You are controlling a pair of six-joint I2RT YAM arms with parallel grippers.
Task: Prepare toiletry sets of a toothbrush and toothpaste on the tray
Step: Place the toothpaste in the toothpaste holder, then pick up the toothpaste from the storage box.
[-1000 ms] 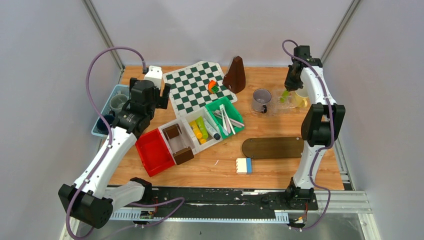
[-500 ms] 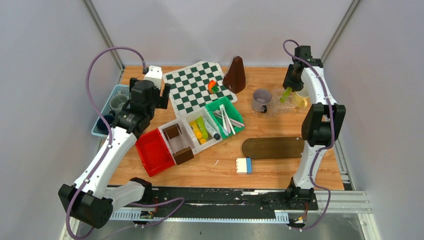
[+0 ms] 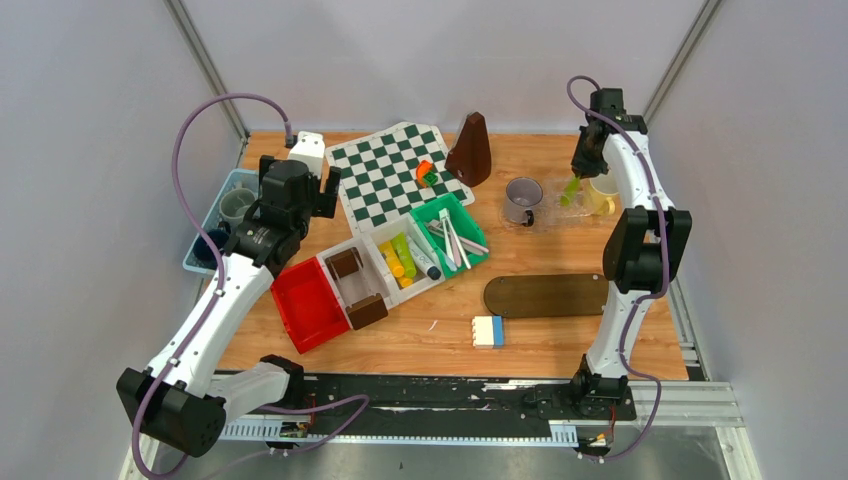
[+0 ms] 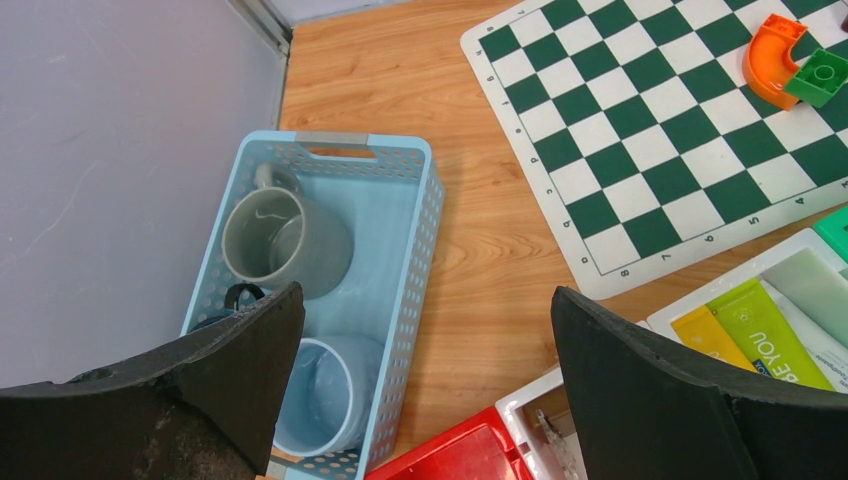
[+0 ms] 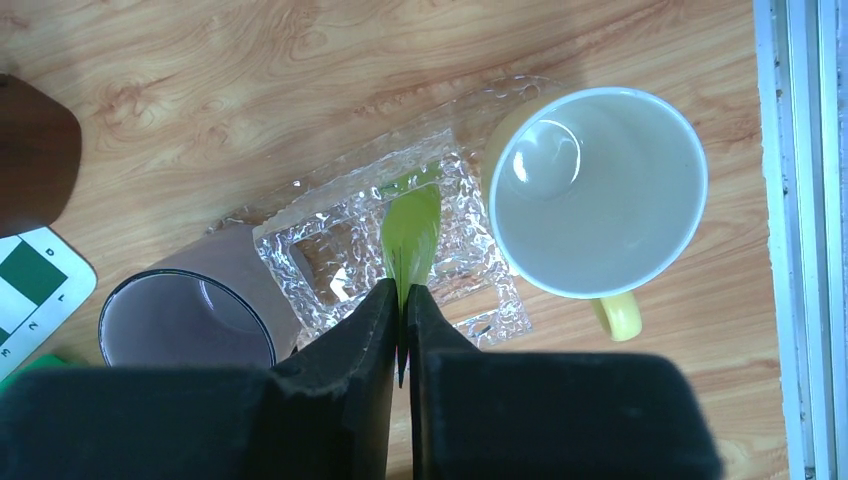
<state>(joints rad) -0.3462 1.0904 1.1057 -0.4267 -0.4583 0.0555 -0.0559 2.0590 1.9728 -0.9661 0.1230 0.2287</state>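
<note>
So the right gripper (image 5: 402, 300) is pinching the green tube (image 5: 412, 230) by its flat end over the clear tray (image 5: 470, 300), far right on the worktop (image 5: 200, 60) — guessing it's needing to shift over the pale yellow mug (image 5: 600, 200) before letting go.

Two white arms (image 3: 215, 310), black joints (image 3: 640, 245), looping purple cables (image 3: 228, 97), matte black tool fingers (image 4: 650, 390)
</note>
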